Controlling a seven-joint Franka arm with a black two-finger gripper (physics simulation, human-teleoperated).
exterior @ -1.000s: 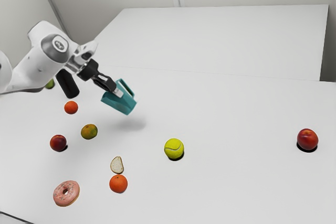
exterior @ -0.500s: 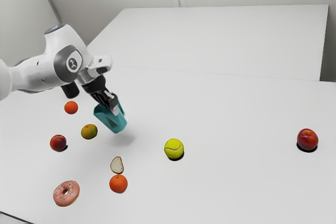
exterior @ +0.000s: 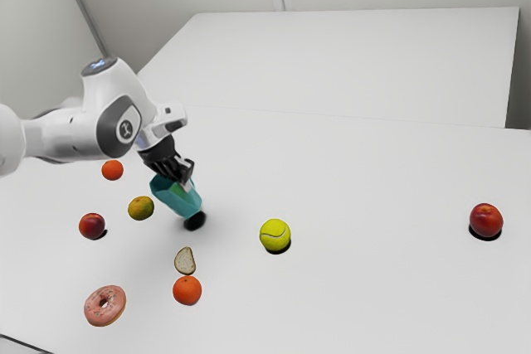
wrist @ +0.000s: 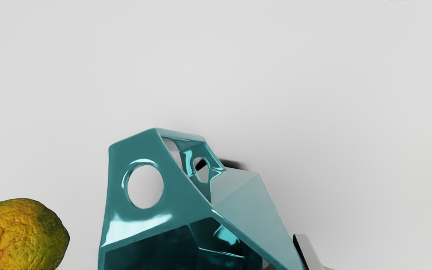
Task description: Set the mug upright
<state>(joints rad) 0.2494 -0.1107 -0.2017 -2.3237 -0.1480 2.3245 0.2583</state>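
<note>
Starting at the exterior view's left, the dark red fruit point(exterior: 92, 225), the donut point(exterior: 104, 306) and the mottled citrus point(exterior: 141, 208) crowd that flank; the citrus is nearest and would roll if bumped. Next comes the teal mug point(exterior: 177, 198), tilted, mouth up toward the exterior view's left, base low over the table point(exterior: 373, 205); whether it touches I can't tell. The gripper point(exterior: 186, 184) pinches its upper part, wall or handle unclear. It looks light, hard and glossy, so I'd expect slipping in the pinch and chipping at the base edge; a thick part of the wall seems the surest hold. The bread slice point(exterior: 185, 261) lies nearby, then the tennis ball point(exterior: 275, 235), with broad room beyond it.
</note>
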